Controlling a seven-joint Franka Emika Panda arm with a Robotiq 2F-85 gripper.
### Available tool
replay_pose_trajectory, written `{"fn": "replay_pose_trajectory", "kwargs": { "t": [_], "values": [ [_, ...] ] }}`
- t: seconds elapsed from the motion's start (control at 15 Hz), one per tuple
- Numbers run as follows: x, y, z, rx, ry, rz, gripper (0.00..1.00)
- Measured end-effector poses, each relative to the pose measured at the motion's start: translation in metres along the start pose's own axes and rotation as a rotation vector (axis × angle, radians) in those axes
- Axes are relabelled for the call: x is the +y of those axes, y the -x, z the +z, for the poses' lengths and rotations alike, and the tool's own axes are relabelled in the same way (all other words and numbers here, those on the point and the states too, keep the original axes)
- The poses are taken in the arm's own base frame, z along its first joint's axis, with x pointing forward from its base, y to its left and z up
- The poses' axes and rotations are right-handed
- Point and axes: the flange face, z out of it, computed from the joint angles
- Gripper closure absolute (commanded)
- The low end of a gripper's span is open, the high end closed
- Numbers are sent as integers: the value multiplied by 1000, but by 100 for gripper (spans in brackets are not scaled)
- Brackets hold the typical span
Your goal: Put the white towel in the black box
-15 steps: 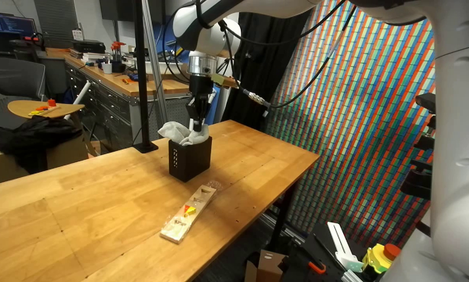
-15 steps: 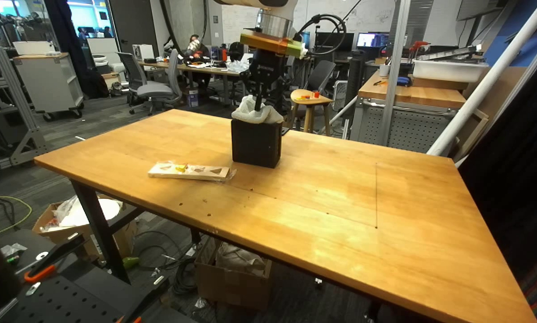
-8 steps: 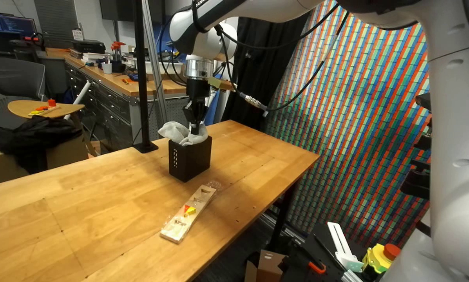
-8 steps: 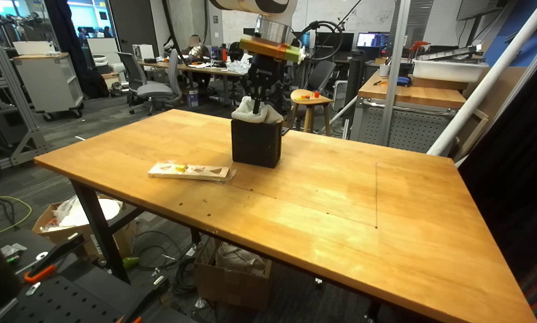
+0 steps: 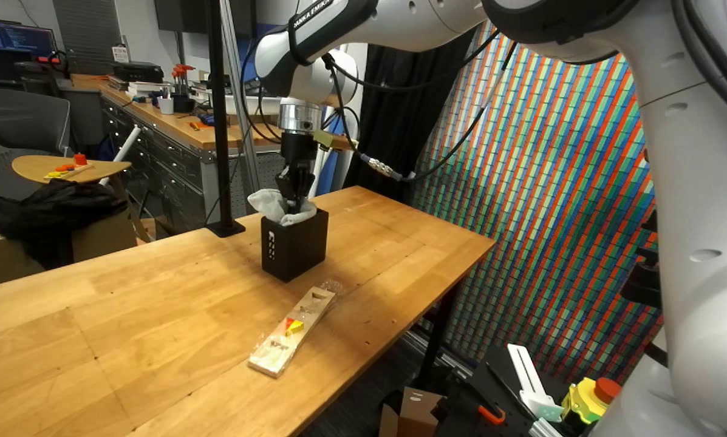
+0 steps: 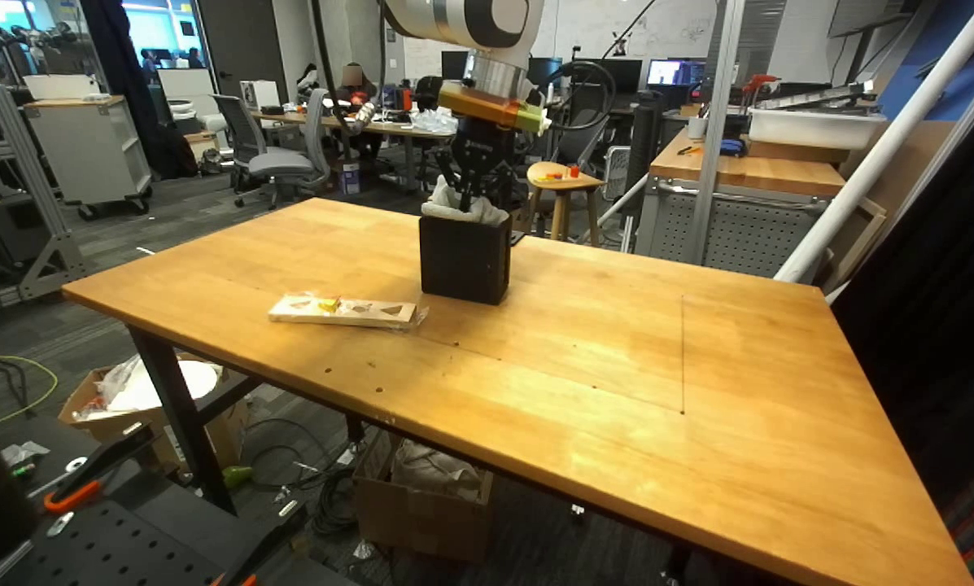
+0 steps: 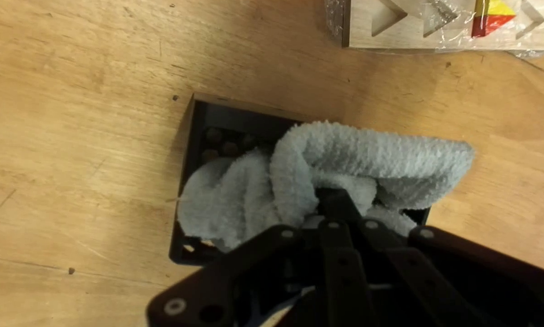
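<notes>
The black box stands upright on the table in both exterior views (image 5: 296, 247) (image 6: 464, 259). The light grey-white towel (image 5: 266, 204) is bunched in the box, with folds rising above the rim. It also shows in an exterior view (image 6: 439, 198). In the wrist view, one towel fold (image 7: 381, 154) hangs over the right side of the box (image 7: 240, 119). My gripper (image 7: 337, 204) points down into the towel at the box's mouth, fingers close together and pressed among the folds. The fingertips are partly hidden by towel. The gripper (image 5: 295, 205) looks shut, with no cloth clearly pinched between the fingers.
A wrapped wooden puzzle board (image 5: 293, 331) with a red and yellow piece lies near the box, also in the wrist view (image 7: 453, 27). A black pole (image 5: 218, 152) stands at the table edge beyond the box. The wooden table (image 6: 617, 350) surrounds the box.
My gripper has moved down and slightly left in an exterior view, deeper into the towel. The towel under it sits lower in the box. The box has barely moved.
</notes>
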Motion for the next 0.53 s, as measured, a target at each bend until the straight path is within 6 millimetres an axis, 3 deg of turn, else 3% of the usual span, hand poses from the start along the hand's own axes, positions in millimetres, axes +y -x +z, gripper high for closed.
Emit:
{"fn": "replay_pose_trajectory", "kwargs": {
  "t": [0.53],
  "values": [
    [10,-11,32,-10,-50,20,100]
  ]
}}
